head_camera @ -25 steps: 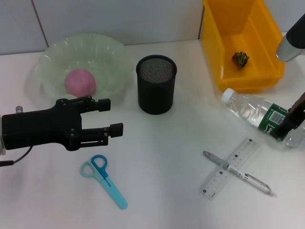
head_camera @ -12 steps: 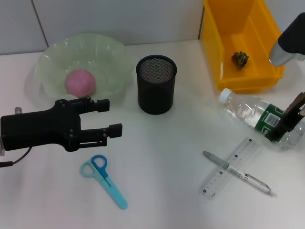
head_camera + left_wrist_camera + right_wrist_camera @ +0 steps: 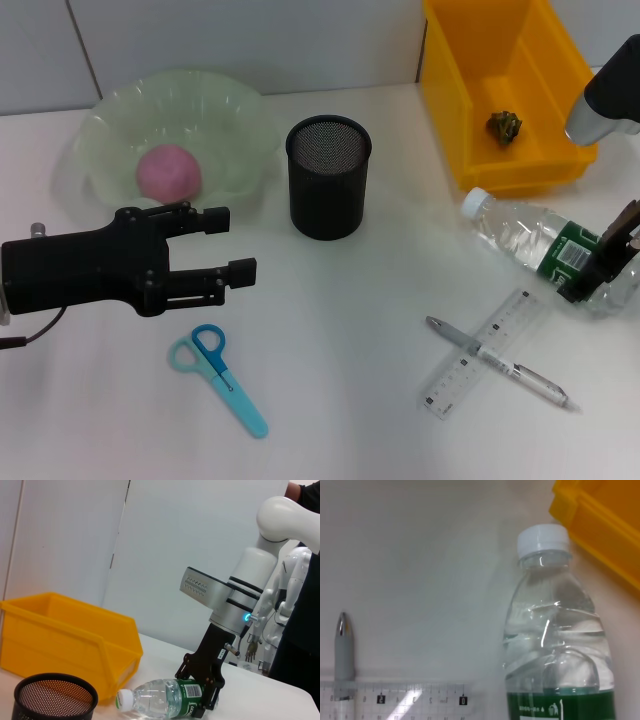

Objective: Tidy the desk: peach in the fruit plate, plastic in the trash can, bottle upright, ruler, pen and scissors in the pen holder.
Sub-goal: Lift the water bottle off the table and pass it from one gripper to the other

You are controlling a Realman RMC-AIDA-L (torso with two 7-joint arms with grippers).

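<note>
A clear bottle point(image 3: 525, 238) with a white cap and green label lies on its side at the table's right. My right gripper point(image 3: 603, 268) is clamped over its label end; the left wrist view shows that gripper point(image 3: 201, 696) straddling the bottle point(image 3: 160, 699). My left gripper point(image 3: 234, 243) hovers open at the left, above the blue scissors point(image 3: 218, 374). The pink peach point(image 3: 168, 170) rests in the green fruit plate point(image 3: 235, 120). A crumpled plastic scrap point(image 3: 505, 123) lies in the yellow bin point(image 3: 545, 165). The pen point(image 3: 497, 361) lies across the clear ruler point(image 3: 470, 370). The black mesh pen holder point(image 3: 328, 178) stands mid-table.
The yellow bin point(image 3: 65, 635) stands close behind the bottle's cap. In the right wrist view the bottle point(image 3: 555, 630) lies next to the pen tip point(image 3: 343, 650), the ruler point(image 3: 395, 702) and the bin's corner point(image 3: 605, 515). A white wall borders the table's far edge.
The right gripper and the bottle have shifted a little, the cap end swinging slightly sideways and back. The left arm has not moved.
</note>
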